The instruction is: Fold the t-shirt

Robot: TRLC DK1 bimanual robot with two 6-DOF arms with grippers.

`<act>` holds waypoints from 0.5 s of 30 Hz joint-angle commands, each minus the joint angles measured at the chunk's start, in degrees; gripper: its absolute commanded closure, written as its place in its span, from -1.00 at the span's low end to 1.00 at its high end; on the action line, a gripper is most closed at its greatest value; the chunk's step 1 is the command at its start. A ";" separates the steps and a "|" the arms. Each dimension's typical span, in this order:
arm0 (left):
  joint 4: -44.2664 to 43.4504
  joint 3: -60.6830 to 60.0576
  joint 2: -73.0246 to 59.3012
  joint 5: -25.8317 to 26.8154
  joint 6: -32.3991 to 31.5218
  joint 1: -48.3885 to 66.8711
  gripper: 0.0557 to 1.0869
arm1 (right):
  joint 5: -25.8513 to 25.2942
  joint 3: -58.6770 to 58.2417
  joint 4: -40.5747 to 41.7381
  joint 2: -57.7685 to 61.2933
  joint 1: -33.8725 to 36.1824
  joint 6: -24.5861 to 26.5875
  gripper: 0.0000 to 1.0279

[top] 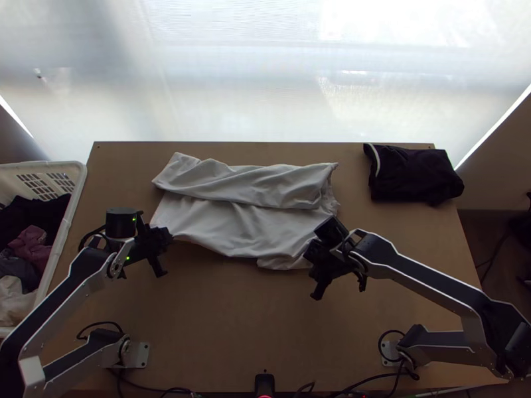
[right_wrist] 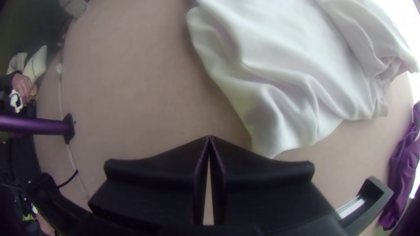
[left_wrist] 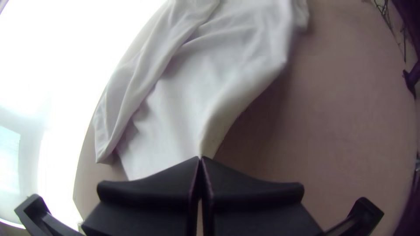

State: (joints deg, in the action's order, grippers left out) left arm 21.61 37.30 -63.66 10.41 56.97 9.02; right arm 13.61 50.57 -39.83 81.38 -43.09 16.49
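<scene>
Left gripper jaws closed on near edge of rumpled white cloth t-shirt, right gripper jaws closed, empty; shirt's far side lies folded over.

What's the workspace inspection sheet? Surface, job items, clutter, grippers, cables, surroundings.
Surface: light wooden table, bare in front of the shirt.
Job items: white t-shirt, far part folded over in a band, right end rumpled; fold looks unfinished.
Clutter: dark garment, bundled at the far right; small black device at the near edge.
Grippers: left gripper shut on the shirt's near edge, at its left; right gripper shut, nothing between its fingertips, beside the shirt.
Cables: black cables along the near edge, away from the shirt.
Surroundings: white laundry basket with clothes, at left; bright pale backdrop beyond the far edge.
</scene>
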 commanded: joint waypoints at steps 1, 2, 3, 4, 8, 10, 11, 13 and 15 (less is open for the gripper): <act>6.52 -0.38 5.91 0.57 -3.27 2.41 0.92 | 3.88 -0.64 -3.41 -1.05 1.17 -1.20 0.57; 6.17 -0.56 5.65 0.57 -3.27 2.32 0.92 | 3.88 -0.47 -3.41 -0.79 1.26 -1.64 0.32; 5.73 -0.65 5.39 0.57 -3.18 2.06 0.92 | 3.80 -0.12 -3.32 -0.70 1.26 -1.90 0.09; 5.29 -0.74 5.04 0.48 -3.01 1.71 0.92 | 3.71 0.32 -3.32 -0.61 1.26 -2.25 -0.19; 4.67 -0.74 3.98 0.40 -2.48 1.27 0.92 | -2.00 3.31 -3.23 -0.88 0.82 -2.34 -0.90; 4.67 -0.74 3.54 0.40 -2.30 1.18 0.92 | -5.52 4.37 -2.97 -1.05 0.29 -2.25 -0.90; 4.59 -0.74 3.37 0.40 -2.30 1.18 0.92 | -7.37 4.63 -2.62 -1.32 0.11 -1.99 -0.90; 4.59 -0.74 3.19 0.31 -2.30 1.09 0.92 | -9.30 4.63 -1.65 -1.84 -0.33 -1.29 -0.90; 4.59 -0.74 3.19 0.22 -2.30 1.00 0.92 | -10.53 4.10 0.20 -1.76 -0.50 -0.67 -0.90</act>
State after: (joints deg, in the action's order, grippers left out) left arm 26.09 36.64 -60.12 10.79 54.59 10.26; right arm 8.95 53.76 -42.39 80.18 -42.74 14.63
